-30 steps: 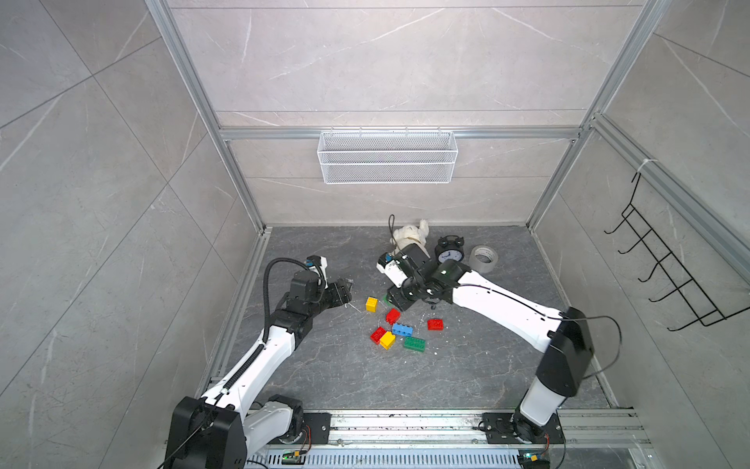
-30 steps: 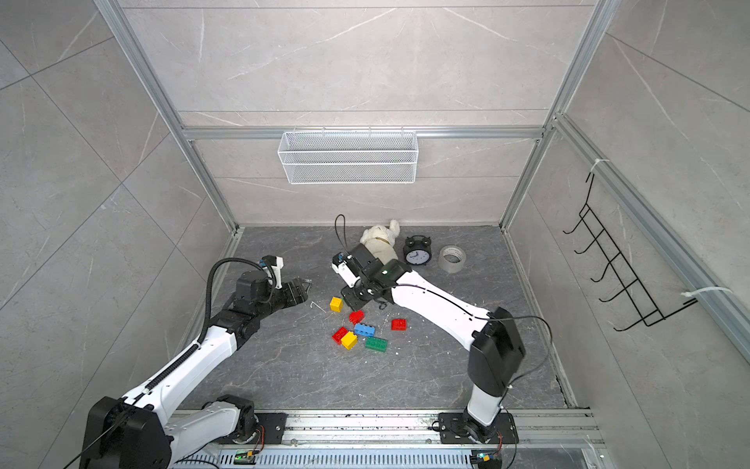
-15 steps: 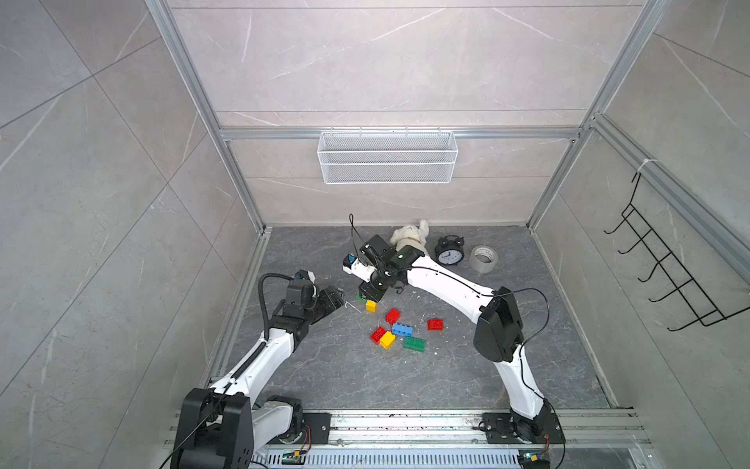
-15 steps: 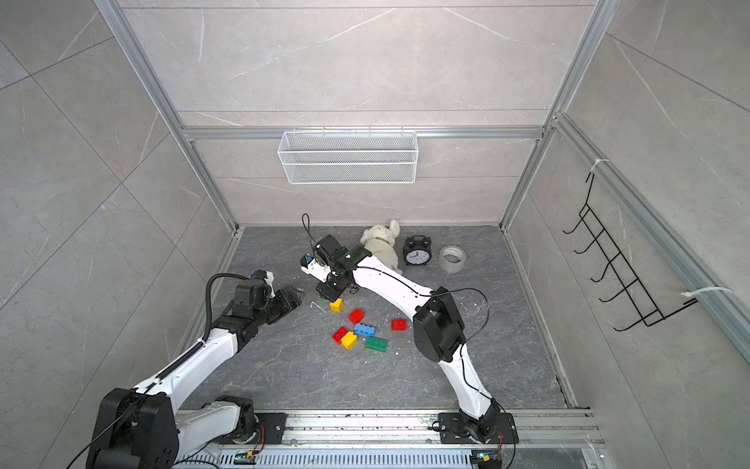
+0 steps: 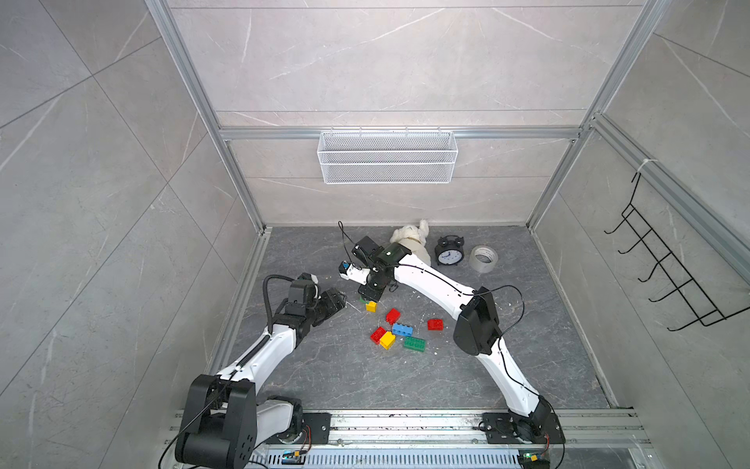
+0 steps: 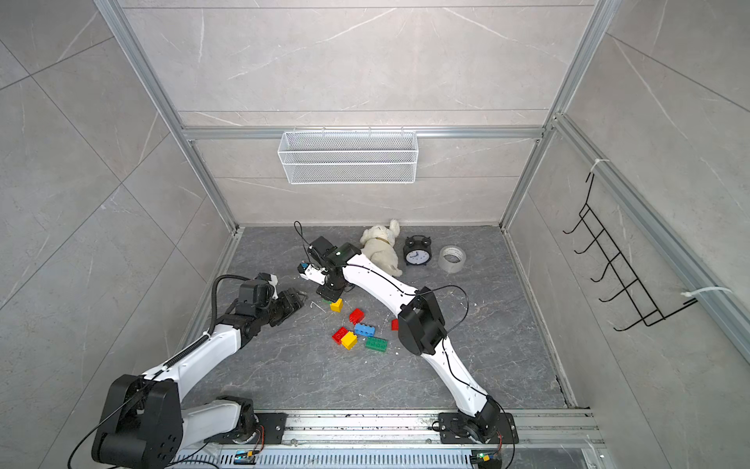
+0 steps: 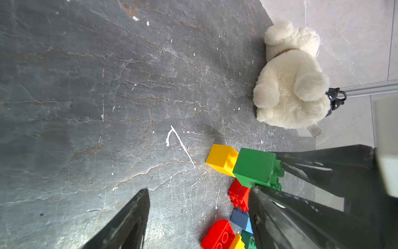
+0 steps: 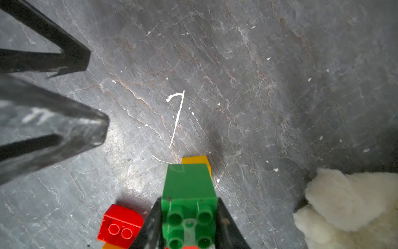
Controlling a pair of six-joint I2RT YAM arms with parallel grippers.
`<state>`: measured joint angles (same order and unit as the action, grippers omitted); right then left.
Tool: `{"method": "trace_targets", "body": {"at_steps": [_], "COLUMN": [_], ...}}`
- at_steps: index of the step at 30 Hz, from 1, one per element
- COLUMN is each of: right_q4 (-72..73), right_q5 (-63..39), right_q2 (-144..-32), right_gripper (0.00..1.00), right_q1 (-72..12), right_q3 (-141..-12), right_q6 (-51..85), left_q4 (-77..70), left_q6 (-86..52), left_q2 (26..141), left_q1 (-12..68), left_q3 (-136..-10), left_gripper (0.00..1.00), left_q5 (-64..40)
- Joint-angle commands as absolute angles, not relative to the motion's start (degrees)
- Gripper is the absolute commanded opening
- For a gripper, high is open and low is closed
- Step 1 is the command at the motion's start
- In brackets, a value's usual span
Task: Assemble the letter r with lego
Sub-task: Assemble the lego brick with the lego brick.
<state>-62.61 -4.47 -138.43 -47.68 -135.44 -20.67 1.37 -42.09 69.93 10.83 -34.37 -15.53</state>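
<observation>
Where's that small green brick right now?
In a top view, left of centre, the green brick is clamped in the right claw, beside the yellow brick.

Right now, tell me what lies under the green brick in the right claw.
A yellow brick sits just below the green brick held in the right claw, offset to one side. Where the two overlap is covered, so whether they touch cannot be told.

We find no readable text, brand or label. Alarm clock (image 5: 449, 255), far side: dial marks too small for us to read. White scratch (image 8: 178, 116) on the floor (image 8: 280, 64) only resembles a 7.
</observation>
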Motion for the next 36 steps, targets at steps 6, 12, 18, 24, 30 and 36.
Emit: {"method": "trace_targets", "body": {"at_steps": [6,12,18,24,30,36], "right_q4": [-65.7,-65.1,-65.6,-65.7,-64.8,-65.6], "right_q5": [-2.7,-2.2,-2.0,-1.7,-2.1,-2.2], "right_q2": [-140.5,-141.1,-141.9,-141.9,-140.1,-140.0], "right_gripper": [0.24,0.24,0.24,0.24,0.24,0.24], "right_q1": [-48.1,-48.0,-47.8,-47.5,-47.5,-47.3], "right_q3": [-137.4,-137.1,-137.3,-137.0,-135.3,-134.8], "right_q6": [-22.6,-23.1,-23.7,-23.8,-24.1,-24.3], "left_q4": [-0.1,-0.3,-0.6,-0.6,-0.7,-0.9], "left_q6": [-42.7,-42.7,-42.7,-42.8,-43.0,-43.0], "left_q2": [70.4,71.2,71.8,72.2,72.2,72.6], "left_q1": [10.5,10.4,10.4,10.4,10.4,10.5], "left_q3": [-34.9,-34.8,-34.8,-34.9,-34.7,-34.9], "left_gripper": [0.73,0.72,0.72,0.72,0.72,0.72], "left_q5": [-18.9,-19.6,-20.2,-20.6,-20.6,-20.9]}}
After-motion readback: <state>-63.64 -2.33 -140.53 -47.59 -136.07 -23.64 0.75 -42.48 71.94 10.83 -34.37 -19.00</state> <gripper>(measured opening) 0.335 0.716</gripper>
